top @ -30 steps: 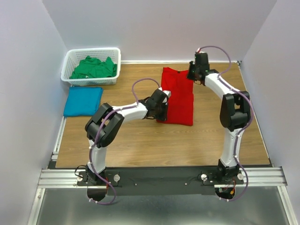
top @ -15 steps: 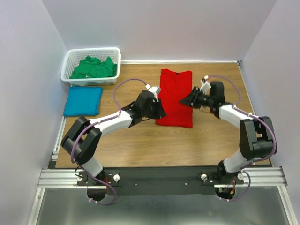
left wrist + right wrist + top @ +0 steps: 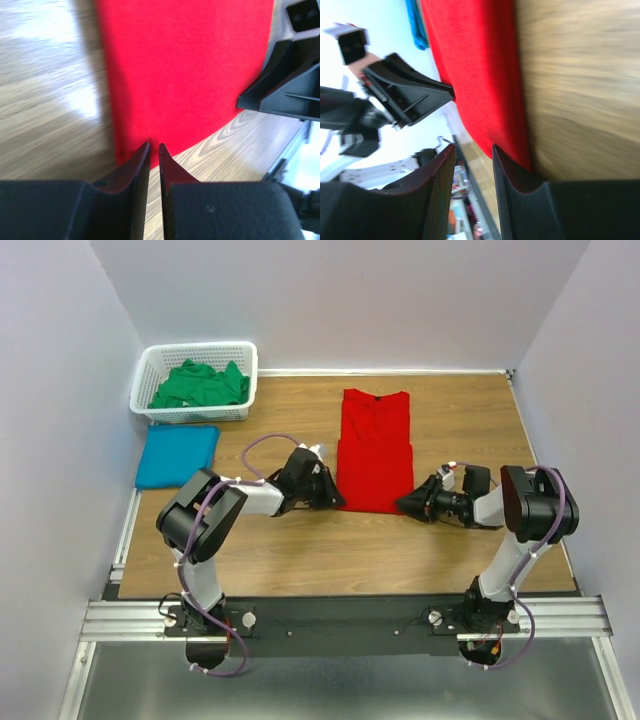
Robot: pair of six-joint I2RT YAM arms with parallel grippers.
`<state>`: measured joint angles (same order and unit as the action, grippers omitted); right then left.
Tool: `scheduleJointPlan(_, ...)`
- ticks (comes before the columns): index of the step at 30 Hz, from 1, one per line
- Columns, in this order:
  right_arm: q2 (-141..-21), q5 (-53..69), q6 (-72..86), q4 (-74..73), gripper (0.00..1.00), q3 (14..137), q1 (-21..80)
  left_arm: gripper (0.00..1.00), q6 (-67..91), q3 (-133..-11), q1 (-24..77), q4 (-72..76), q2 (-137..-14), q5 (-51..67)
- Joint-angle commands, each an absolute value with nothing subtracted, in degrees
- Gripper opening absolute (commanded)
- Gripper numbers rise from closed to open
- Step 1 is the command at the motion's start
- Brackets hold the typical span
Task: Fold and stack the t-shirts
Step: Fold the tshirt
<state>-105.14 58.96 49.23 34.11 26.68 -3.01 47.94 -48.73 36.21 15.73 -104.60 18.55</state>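
Both my grippers at the near hem of the red t-shirt

The red t-shirt (image 3: 375,445) lies flat in the middle of the wooden table (image 3: 300,550), a long narrow strip with its collar at the far end. My left gripper (image 3: 335,500) sits low at its near left corner. Its fingers (image 3: 135,175) are drawn almost together with only a slit between them, and the tips meet the cloth edge; I cannot tell whether any cloth is pinched. My right gripper (image 3: 403,506) sits at the near right corner with its fingers (image 3: 440,190) apart, the red edge just beside one of them. The two face each other across the hem. The teal t-shirt (image 3: 178,455) lies folded near the left edge, well apart. The green t-shirt (image 3: 200,385) is heaped in the white lattice basket (image 3: 195,348) just beyond it, in the far left corner.
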Motion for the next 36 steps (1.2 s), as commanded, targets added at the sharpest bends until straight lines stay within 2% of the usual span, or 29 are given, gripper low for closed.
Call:
scheduleJointPlan(1,-108.7,57.5,49.9,35.2,0.44,23.9,-6.1,0.2,51.1,-43.4,33.1,16.5,-102.7,19.7)
scheduleJointPlan(7,-97.7,59.0,50.8,33.3,0.45,23.0,-6.0,0.21,51.3,-41.1,32.8,16.9,-95.9,19.5)
scheduleJointPlan(10,-90.3,57.8,49.4,27.7,0.46,25.3,-6.0,0.25,51.1,-41.2,33.0,17.0,-91.9,18.1)
scheduleJointPlan(14,-86.8,54.1,44.3,19.8,0.49,33.1,-5.9,0.29,48.4,-44.5,32.9,17.5,-89.2,14.2)
scheduleJointPlan(17,-90.9,52.8,45.4,20.4,0.49,39.9,-6.0,0.34,46.6,-51.0,32.5,17.8,-93.8,13.8)
scheduleJointPlan(22,-100.2,51.0,50.7,28.5,0.49,49.3,-6.0,0.34,44.3,-66.3,31.2,17.3,-105.2,16.3)
scheduleJointPlan(28,-114.2,49.9,52.6,31.6,0.49,58.1,-5.9,0.34,42.0,-82.4,30.2,12.7,-120.6,17.6)
scheduleJointPlan(36,-126.5,47.4,50.5,32.3,0.49,62.1,-6.3,0.33,44.4,-85.8,27.6,11.5,-130.7,20.6)
